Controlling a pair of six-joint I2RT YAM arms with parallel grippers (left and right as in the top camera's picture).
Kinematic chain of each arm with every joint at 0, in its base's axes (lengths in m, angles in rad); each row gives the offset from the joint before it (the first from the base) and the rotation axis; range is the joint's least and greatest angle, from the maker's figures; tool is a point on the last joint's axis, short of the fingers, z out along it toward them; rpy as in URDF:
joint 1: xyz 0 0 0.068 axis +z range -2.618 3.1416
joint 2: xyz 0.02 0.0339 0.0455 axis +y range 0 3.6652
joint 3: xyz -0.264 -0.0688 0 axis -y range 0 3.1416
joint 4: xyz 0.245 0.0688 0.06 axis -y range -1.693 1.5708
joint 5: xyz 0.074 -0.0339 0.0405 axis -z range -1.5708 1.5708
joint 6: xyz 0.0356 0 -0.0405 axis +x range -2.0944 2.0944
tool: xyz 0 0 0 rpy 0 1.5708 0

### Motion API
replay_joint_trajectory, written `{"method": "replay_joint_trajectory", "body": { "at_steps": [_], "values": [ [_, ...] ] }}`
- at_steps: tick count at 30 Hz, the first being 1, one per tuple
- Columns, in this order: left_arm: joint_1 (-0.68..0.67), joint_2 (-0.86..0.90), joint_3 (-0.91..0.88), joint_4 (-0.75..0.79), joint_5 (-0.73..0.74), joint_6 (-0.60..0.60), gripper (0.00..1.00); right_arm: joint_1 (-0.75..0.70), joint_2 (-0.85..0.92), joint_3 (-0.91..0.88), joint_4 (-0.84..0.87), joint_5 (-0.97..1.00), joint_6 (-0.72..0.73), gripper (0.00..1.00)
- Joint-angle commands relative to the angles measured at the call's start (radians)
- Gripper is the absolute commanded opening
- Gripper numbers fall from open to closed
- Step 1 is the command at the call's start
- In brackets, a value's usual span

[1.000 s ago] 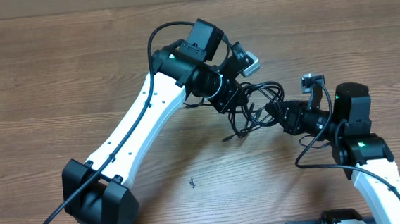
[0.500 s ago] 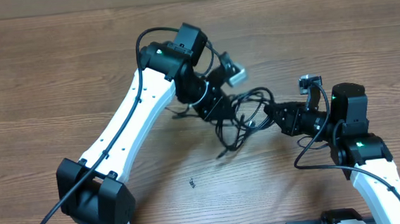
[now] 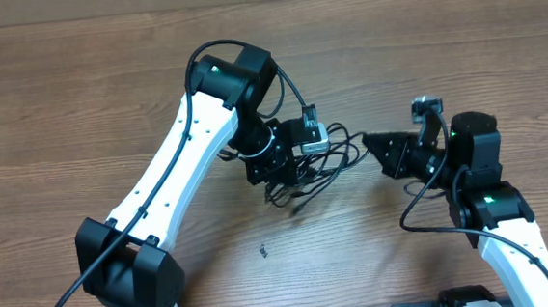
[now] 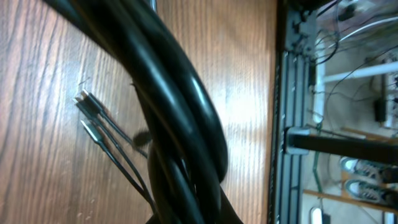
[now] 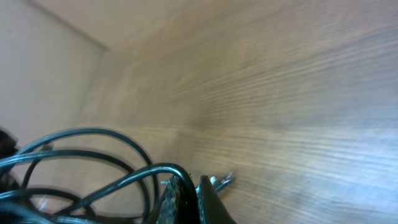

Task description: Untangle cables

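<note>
Black cables [image 3: 332, 155] in the closed left gripper [image 3: 271, 172], one strand in the closed right gripper [image 3: 368, 141].

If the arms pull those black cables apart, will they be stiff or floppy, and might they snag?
Probably floppy: the cables curl in loose, uneven loops. Likely light, being thin strands. The plug ends may well catch in those loops when pulled.
</note>
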Motion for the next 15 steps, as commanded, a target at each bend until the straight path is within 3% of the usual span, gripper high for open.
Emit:
{"method": "replay_joint_trajectory", "body": {
  "at_steps": [1, 6, 9, 12, 15],
  "values": [
    [0.029, -0.027, 0.002, -0.072, -0.127, 0.060, 0.04, -0.058, 0.006, 0.013, 0.083, 0.455, 0.030, 0.04],
    [0.029, -0.027, 0.002, -0.041, -0.120, 0.058, 0.04, -0.058, 0.006, 0.013, 0.139, 0.526, 0.030, 0.04],
    [0.029, -0.027, 0.002, -0.027, -0.120, 0.051, 0.04, -0.058, 0.006, 0.013, 0.106, 0.526, 0.026, 0.25],
    [0.029, -0.027, 0.002, -0.018, -0.102, 0.051, 0.04, -0.058, 0.006, 0.013, 0.025, 0.497, 0.026, 0.71],
    [0.029, -0.027, 0.002, 0.012, -0.082, 0.051, 0.04, -0.058, 0.006, 0.013, -0.066, 0.371, 0.026, 0.81]
  ]
}}
